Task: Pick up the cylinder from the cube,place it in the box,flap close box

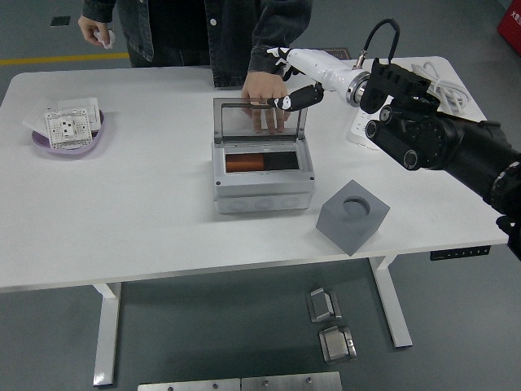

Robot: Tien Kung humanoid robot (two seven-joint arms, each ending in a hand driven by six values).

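The grey box (262,194) stands mid-table with its clear lid (260,120) upright at the back. The orange cylinder (244,163) lies inside the box. To the box's right sits the grey cube (352,216), its round hole empty. My right hand (291,79), white with black fingertips, hovers at the lid's upper right corner, fingers spread and holding nothing. A person's hand (264,88) rests flat on the table just behind the lid, seen partly through it. My left arm is out of view.
A purple bowl (69,140) with a white socket plate sits at the far left. A white power strip and cable (427,81) lie at the back right behind my arm. The person's other hand (99,32) holds something white.
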